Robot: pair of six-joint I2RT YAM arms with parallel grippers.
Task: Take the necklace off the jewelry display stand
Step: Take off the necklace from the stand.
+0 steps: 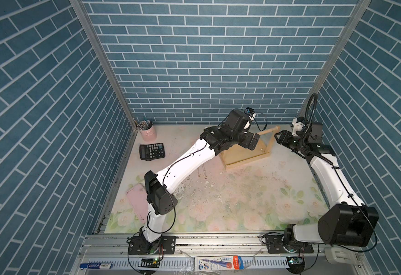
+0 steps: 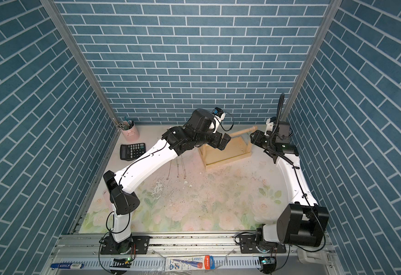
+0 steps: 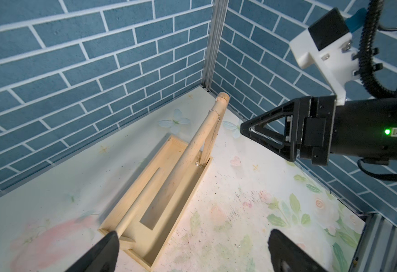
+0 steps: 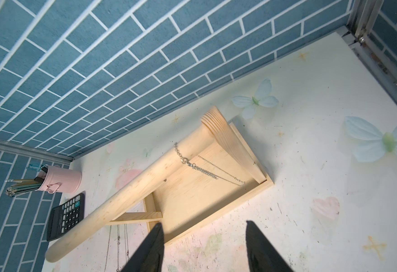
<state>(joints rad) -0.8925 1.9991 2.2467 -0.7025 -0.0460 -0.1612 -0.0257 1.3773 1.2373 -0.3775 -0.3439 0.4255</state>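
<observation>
The jewelry display stand (image 1: pixel 247 158) (image 2: pixel 228 154) is pale wood and stands at the back of the table, right of centre. A thin silver necklace (image 4: pixel 188 162) (image 3: pixel 212 134) is draped over its round dowel bar (image 4: pixel 131 188) close to one end, and its chain hangs down into the tray. My right gripper (image 4: pixel 204 226) (image 1: pixel 278 138) hovers beside that end of the bar, open, with nothing between its fingers. My left gripper (image 3: pixel 192 245) (image 1: pixel 253 142) is over the stand's other end, wide open and empty.
Loose chains (image 2: pixel 178 169) (image 4: pixel 118 245) lie on the floral mat left of the stand. A black calculator (image 1: pixel 152 151) and a pink cup of pens (image 1: pixel 148 131) sit at the back left. A pink case (image 1: pixel 137 204) lies by the left arm. Blue brick walls enclose three sides.
</observation>
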